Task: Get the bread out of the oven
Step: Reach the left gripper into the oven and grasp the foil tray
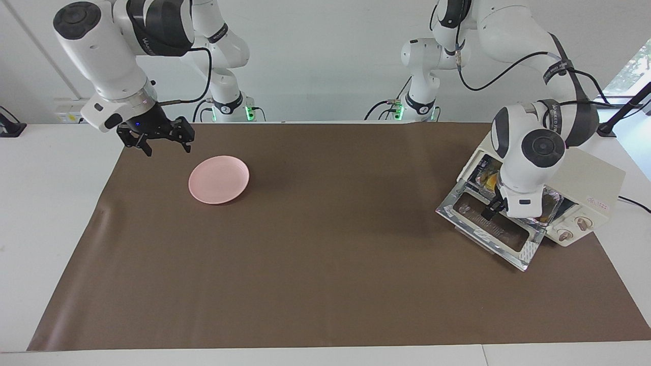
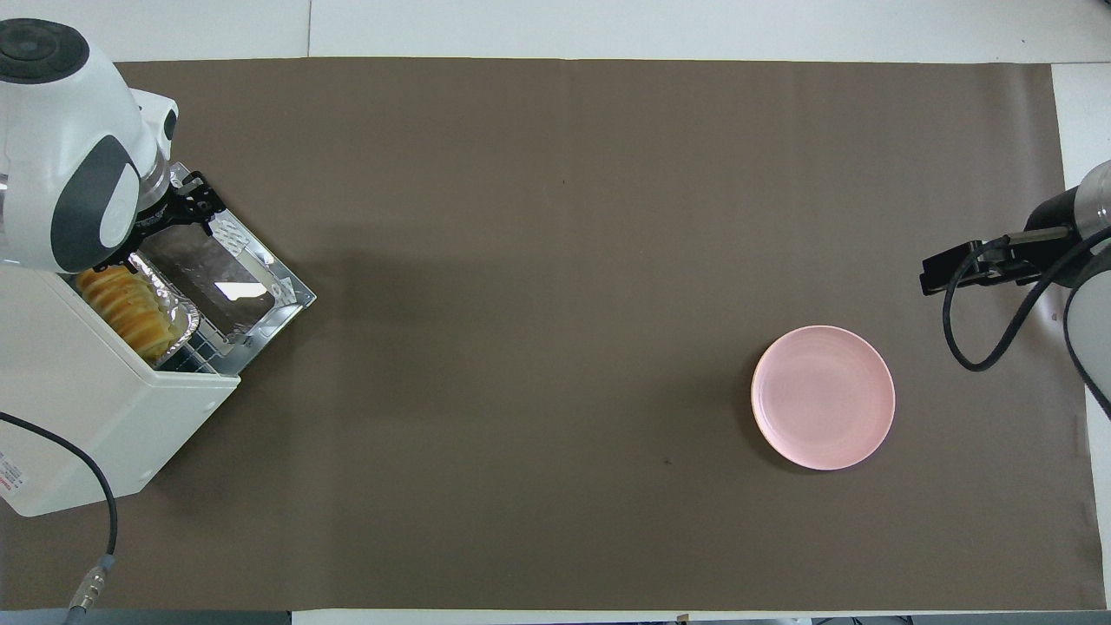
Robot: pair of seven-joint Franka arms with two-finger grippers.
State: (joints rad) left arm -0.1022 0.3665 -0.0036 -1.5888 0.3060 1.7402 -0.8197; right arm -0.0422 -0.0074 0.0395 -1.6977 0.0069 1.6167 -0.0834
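Observation:
The cream-white oven (image 1: pixel 595 188) stands at the left arm's end of the table with its glass door (image 1: pixel 488 229) folded down flat. The bread (image 2: pixel 126 304), a ridged golden loaf, lies in a crinkled foil tray (image 2: pixel 178 299) on the rack at the oven's mouth; a yellow bit of bread (image 1: pixel 491 179) shows in the facing view. My left gripper (image 1: pixel 490 210) hangs low over the open door at the oven's mouth, next to the tray's end; it also shows in the overhead view (image 2: pixel 193 207). My right gripper (image 1: pixel 167 146) is open and empty, waiting in the air over the mat's edge beside the pink plate (image 1: pixel 218 179).
A brown mat (image 1: pixel 325 264) covers the table, with white table showing around it. The pink plate (image 2: pixel 823 397) sits toward the right arm's end. The oven's cable (image 2: pixel 95 521) trails off beside the oven (image 2: pixel 78 408). The open door (image 2: pixel 234 278) juts out over the mat.

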